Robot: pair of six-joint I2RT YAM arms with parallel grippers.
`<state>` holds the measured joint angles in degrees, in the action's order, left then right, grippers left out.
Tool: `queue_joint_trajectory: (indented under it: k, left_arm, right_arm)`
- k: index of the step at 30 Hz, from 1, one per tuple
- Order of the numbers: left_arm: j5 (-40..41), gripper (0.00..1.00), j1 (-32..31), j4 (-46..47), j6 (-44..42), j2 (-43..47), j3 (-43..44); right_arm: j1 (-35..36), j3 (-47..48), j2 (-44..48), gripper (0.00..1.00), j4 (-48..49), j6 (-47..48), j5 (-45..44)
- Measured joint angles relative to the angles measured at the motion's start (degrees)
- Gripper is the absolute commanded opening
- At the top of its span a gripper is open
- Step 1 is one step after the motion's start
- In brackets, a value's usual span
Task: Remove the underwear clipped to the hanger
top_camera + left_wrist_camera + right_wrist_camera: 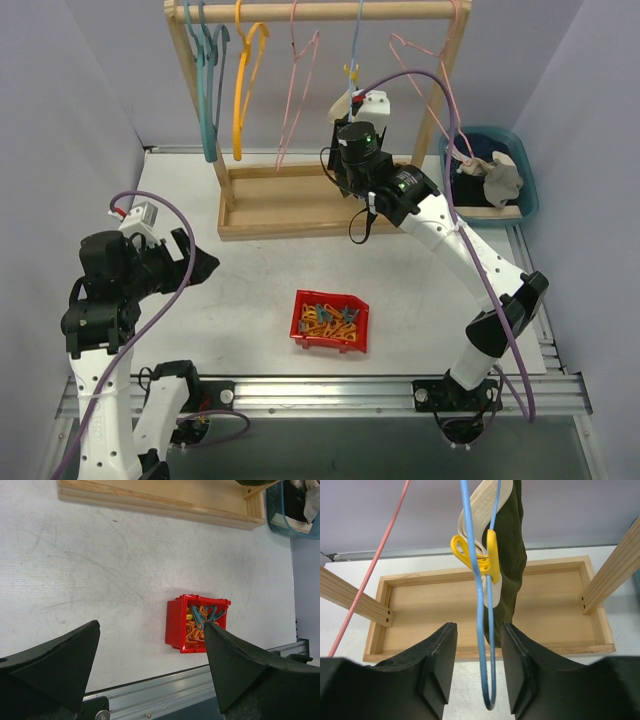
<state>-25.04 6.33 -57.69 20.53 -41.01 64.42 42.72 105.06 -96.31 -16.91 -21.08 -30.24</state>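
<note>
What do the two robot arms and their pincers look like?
The left arm and right arm have white links and black joints; a purple cable runs along each. The left pincer and right pincer each have two thick matte-black fingers.

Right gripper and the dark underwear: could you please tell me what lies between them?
The blue hanger's wire, which passes between the right gripper's open fingers in front of the dark underwear; the right wrist view shows it.

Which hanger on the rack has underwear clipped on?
The blue hanger: a yellow clip pins dark underwear to it. The teal hangers, orange hanger and pink hangers are bare.
</note>
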Motion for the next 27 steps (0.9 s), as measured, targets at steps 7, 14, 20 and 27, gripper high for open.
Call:
queue_joint_trajectory:
  k: [7, 14, 20, 27]
  left_arm:
    - [0.0, 0.94, 0.0, 0.0, 0.2, -0.2, 0.0]
    - [0.2, 0.94, 0.0, 0.0, 0.2, 0.0, 0.0]
    - [0.2, 0.94, 0.0, 0.0, 0.3, 0.0, 0.0]
    - [0.2, 0.94, 0.0, 0.0, 0.3, 0.4, 0.0]
  right_arm:
    - [-0.2, 0.6, 0.1, 0.45, 0.0, 2.4, 1.2]
    - [-2.3, 2.7, 0.1, 0.27, -0.2, 3.5, 2.7]
    - [-4.5, 4.4, -0.1, 0.22, -2.2, 3.7, 4.5]
    - [-5.2, 9.4, -1.7, 0.29, -5.7, 4.9, 6.2]
